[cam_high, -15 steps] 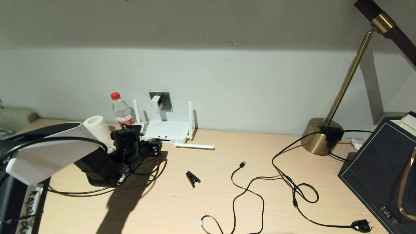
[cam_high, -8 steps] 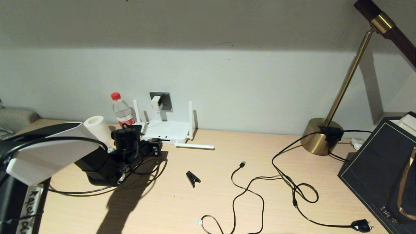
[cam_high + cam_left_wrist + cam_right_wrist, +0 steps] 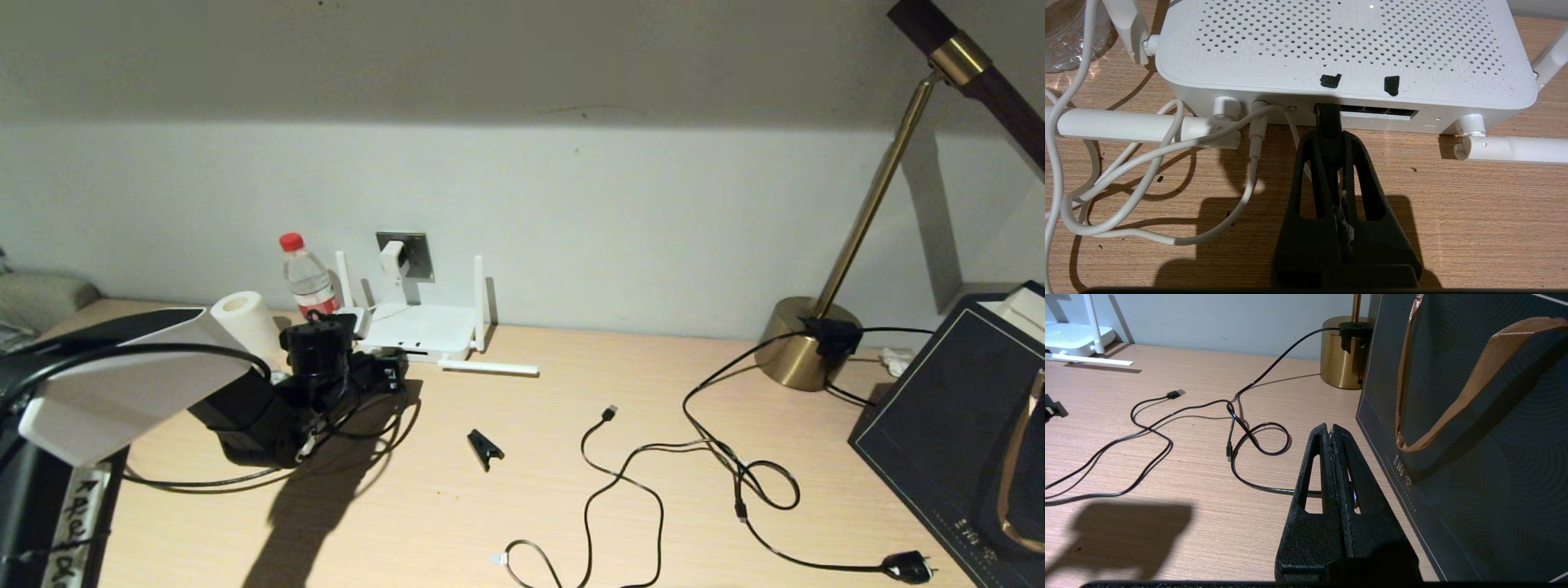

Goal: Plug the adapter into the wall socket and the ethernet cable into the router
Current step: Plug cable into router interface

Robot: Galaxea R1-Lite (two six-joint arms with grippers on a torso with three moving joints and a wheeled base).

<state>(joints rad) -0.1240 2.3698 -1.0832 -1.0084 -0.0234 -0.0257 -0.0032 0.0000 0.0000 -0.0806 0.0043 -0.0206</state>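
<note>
Head view: adapter (image 3: 393,256) already sits in the socket (image 3: 405,254) on the wall at 12 o'clock of the router (image 3: 418,330), so step one looks done. Left tool (image 3: 384,374) is at the router's near edge, at its 7 o'clock; the cable (image 3: 196,483) trails back across the worktop (image 3: 571,523). Left wrist view: left tool (image 3: 1329,136) is clamped on the cable's plug (image 3: 1328,118), whose tip is at the leftmost slot of the port row (image 3: 1372,111); depth of seating cannot be told. Step in hand, by my reading: inserting the ethernet plug. Next move likely calls for a straight push along the port axis until it latches, then release. Right wrist view: right tool (image 3: 1333,433) closed on nothing, parked over the worktop beside a dark bag (image 3: 1474,416).
</note>
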